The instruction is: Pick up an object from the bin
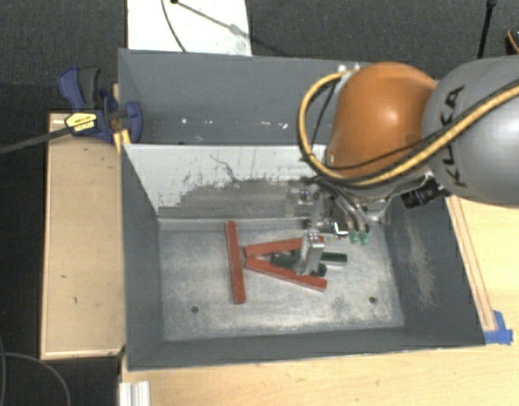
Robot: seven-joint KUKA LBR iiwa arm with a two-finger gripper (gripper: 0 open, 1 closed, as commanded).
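Tool [313, 257] low over two crossed red sticks [281, 271], right of long stick [235, 260]; clenched or released, cannot tell.

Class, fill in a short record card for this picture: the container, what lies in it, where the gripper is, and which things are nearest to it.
container: grey metal bin
contents: long red stick, upper red stick, lower red stick, dark green piece
layout: the long stick lies left of the other two, which meet at its middle
gripper position: gripper low in the bin, right of centre
nearest things: upper and lower red sticks, dark green piece
held thing: cannot tell
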